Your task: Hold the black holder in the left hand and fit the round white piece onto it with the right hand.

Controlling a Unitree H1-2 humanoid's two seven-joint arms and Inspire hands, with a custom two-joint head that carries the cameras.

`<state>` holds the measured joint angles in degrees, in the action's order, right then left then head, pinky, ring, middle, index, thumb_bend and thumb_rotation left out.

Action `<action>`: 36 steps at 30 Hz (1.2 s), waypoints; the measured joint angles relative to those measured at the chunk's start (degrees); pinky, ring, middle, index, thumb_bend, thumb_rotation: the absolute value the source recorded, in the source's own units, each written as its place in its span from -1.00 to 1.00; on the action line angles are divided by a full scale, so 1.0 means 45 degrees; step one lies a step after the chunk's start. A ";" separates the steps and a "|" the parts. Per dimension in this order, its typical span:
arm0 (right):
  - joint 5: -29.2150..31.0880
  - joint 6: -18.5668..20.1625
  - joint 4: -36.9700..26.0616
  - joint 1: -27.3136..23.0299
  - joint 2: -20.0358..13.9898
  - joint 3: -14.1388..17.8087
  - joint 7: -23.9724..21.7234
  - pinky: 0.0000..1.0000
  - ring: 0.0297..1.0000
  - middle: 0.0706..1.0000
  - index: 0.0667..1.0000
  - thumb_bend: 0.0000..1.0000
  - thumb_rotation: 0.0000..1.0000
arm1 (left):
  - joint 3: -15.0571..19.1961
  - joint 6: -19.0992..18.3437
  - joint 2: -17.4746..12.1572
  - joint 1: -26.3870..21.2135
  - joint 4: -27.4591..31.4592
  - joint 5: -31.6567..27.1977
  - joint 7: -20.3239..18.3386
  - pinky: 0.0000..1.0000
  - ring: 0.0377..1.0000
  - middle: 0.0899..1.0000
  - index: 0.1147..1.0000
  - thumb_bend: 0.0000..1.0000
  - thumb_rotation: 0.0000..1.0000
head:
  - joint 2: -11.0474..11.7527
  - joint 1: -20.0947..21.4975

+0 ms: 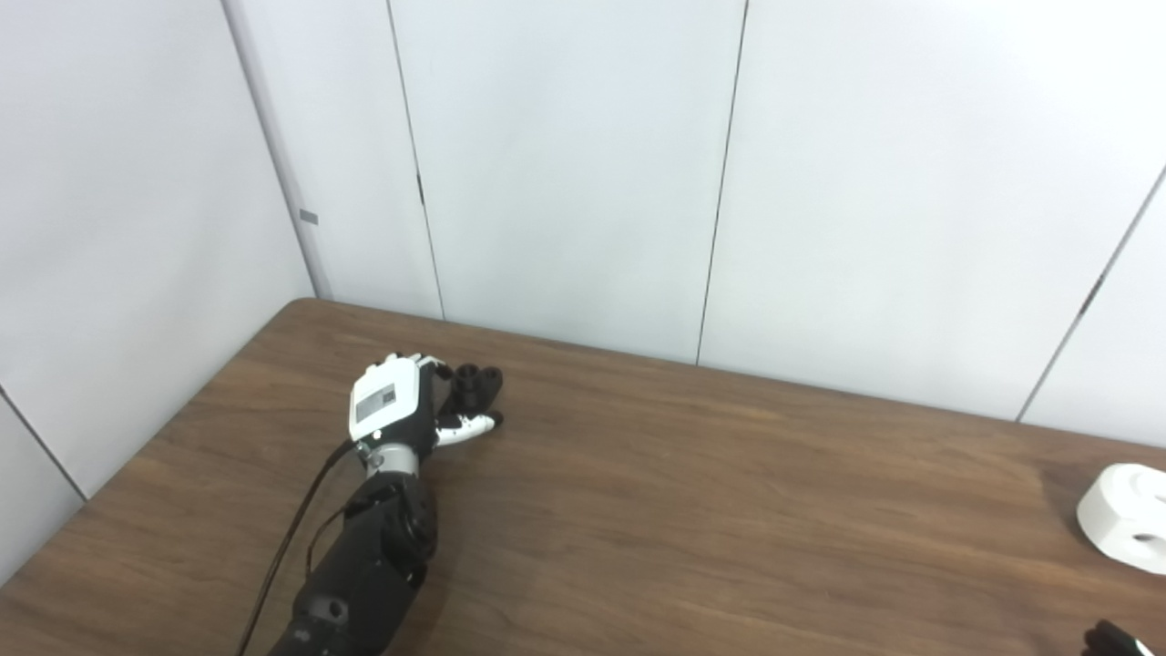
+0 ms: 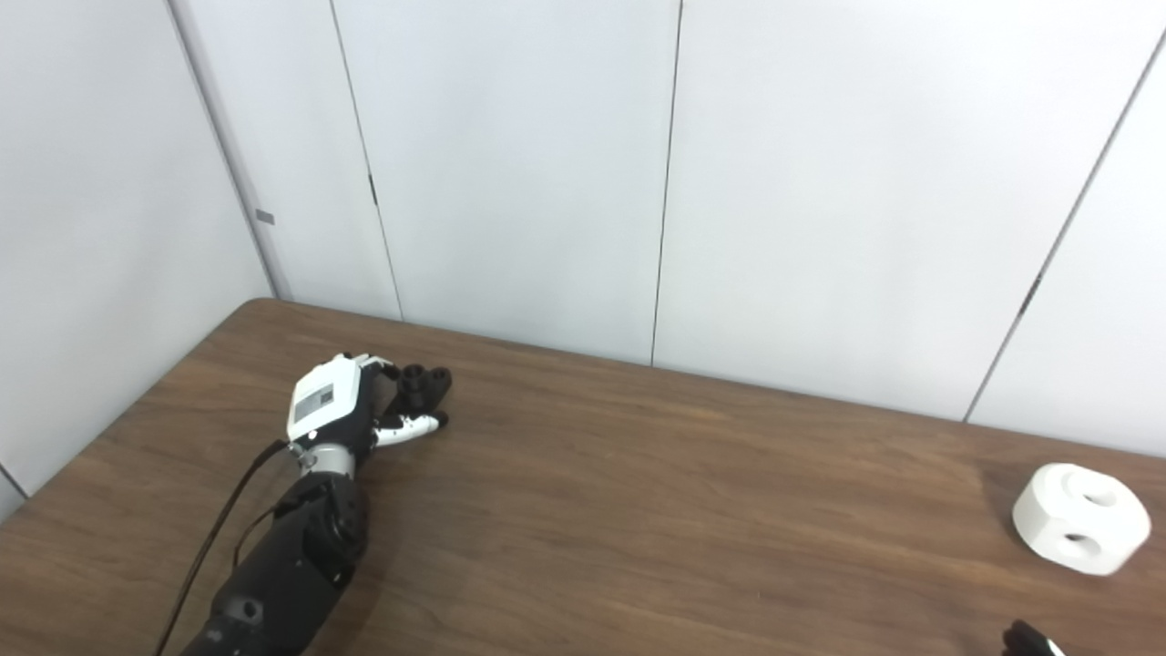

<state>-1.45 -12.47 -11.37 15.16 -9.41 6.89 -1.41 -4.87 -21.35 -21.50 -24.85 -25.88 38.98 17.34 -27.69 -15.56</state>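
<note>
The black holder [image 1: 478, 384], a small piece with round pegs on top, stands on the wooden table [image 1: 692, 510] at the far left. My left hand [image 1: 401, 410] lies right beside it, with its thumb [image 1: 469, 425] stretched along the near side and its fingers curled at the far side. The holder sits between them, still on the table, and the hand is not closed on it. The round white piece [image 2: 1079, 517], with one hole in its top and another in its side, rests at the table's right edge. Only a dark tip of my right hand [image 2: 1029, 638] shows at the bottom right corner.
White wall panels [image 1: 583, 164] stand close behind the table's far edge and along its left side. A black cable [image 1: 291, 538] runs beside my left forearm.
</note>
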 measured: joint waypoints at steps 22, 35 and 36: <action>-0.0082 0.0016 -0.0052 0.0023 0.0013 -0.0017 0.0005 0.74 0.80 0.78 0.80 0.32 0.98 | -0.0136 0.0049 -0.0121 -0.0102 -0.0309 -0.0211 0.0221 1.00 0.89 0.67 0.11 0.57 -0.27 | -0.0117 0.0078; -0.0163 0.0013 -0.0067 0.0027 0.0020 -0.0035 0.0011 0.71 0.77 0.77 0.79 0.27 0.98 | 0.0136 0.0664 -0.0116 -0.0156 -0.0364 -0.0856 0.0603 1.00 0.88 0.64 -0.17 0.04 -0.91 | -0.0176 0.0235; -0.0163 0.0009 -0.0066 0.0028 0.0021 -0.0037 0.0012 0.85 0.82 0.80 0.82 0.23 0.97 | 0.0144 0.0677 -0.0116 -0.0156 -0.0364 -0.0874 0.0603 1.00 0.88 0.63 -0.17 0.04 -0.91 | -0.0176 0.0235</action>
<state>-2.18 -12.43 -11.66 15.29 -9.32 6.72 -1.36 -4.22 -18.31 -22.03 -25.55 -27.51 35.04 20.06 -28.48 -14.50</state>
